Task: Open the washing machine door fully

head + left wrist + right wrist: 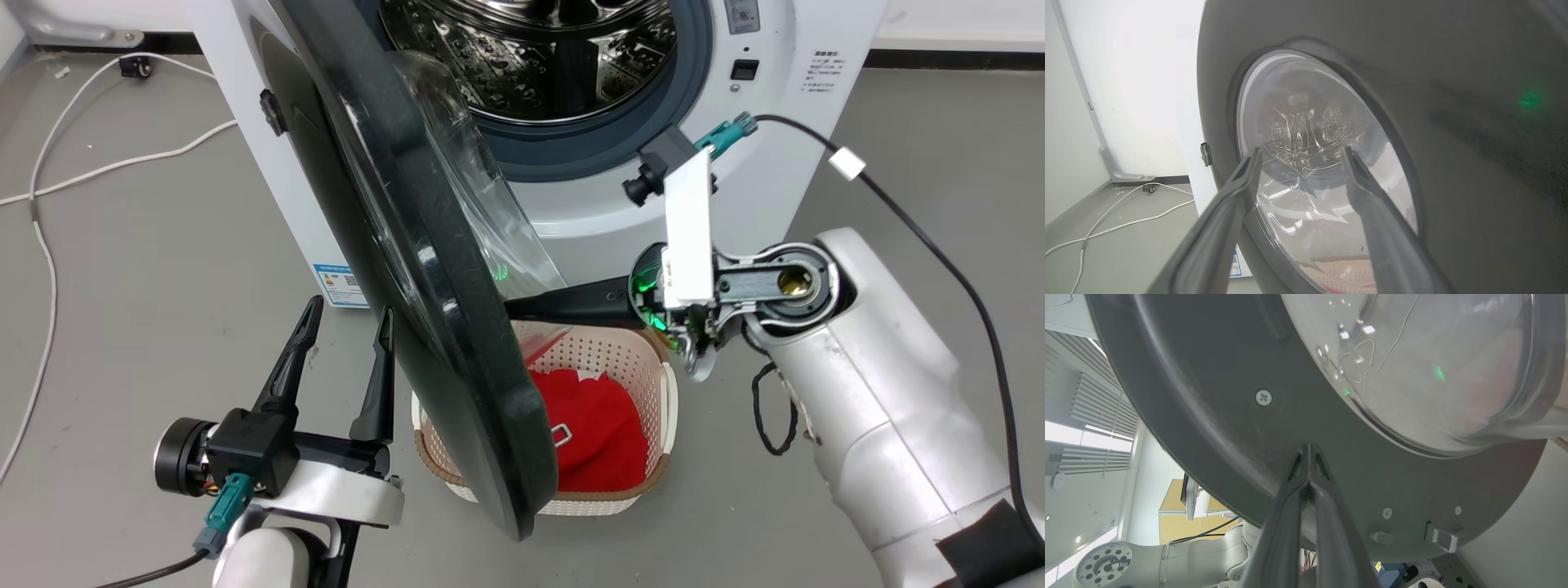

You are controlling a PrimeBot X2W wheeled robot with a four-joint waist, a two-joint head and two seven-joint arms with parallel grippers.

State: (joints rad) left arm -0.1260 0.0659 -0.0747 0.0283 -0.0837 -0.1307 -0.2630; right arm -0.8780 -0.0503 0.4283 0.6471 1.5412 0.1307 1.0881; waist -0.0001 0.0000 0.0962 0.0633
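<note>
Door status: washing machine door (424, 269) stands partly open, seen nearly edge-on in the head view, running from 11 o'clock down to 6 o'clock. Its hinge (272, 112) sits at the 9 o'clock side of the drum opening, on the white washing machine (784, 33). The steel drum (539, 57) and grey seal (588, 151) are exposed at 12 o'clock. The door's lower edge hangs over a white laundry basket (665, 392) holding a red garment (596, 433). Left gripper (349, 310), at 7 o'clock in the head view, is released, fingers spread wide and holding nothing. It sits on the outer side of the door, its inner finger (377, 392) just beside the black rim; contact cannot be judged. In the left wrist view the two fingers frame the door's glass bowl (1310, 163). Right gripper (1307, 453) comes in from 3 o'clock on the inner side of the door. It is clenched with fingers pressed together and nothing between them, tips against the dark inner ring below the glass. A screw (1263, 397) lies at 11 o'clock from those tips and the door latch (1443, 537) at 4 o'clock. A blue label sticker (339, 286) shows low on the cabinet's side. A white cable (49, 180) trails over the grey floor at 9 o'clock.
</note>
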